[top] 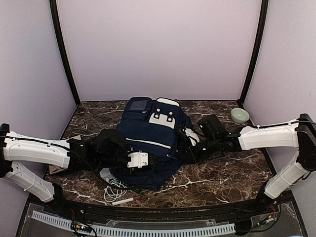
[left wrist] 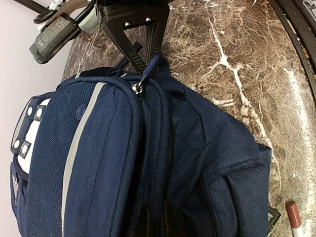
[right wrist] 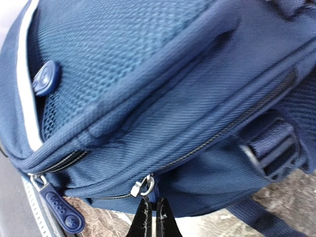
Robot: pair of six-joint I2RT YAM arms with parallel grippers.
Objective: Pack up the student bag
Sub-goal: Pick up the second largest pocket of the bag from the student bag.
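I am holding my left gripper (left wrist: 146, 60) at the fabric by the zip seam (left wrist: 152, 65) at one edge of the backpack (top: 148, 143). My right gripper (right wrist: 152, 217) is clenching fully, its tips touching the metal zip ring (right wrist: 143, 186) on the opposite side; whether it is catching anything I cannot tell. The backpack is lying on the marble table (top: 222, 173) between my two sets of fingers, crowding both close views. In front of my left fingers a white cable (top: 114, 190) and a marker (top: 126, 200) are lying, and a green bowl (top: 240, 116) is sitting beyond my right wrist
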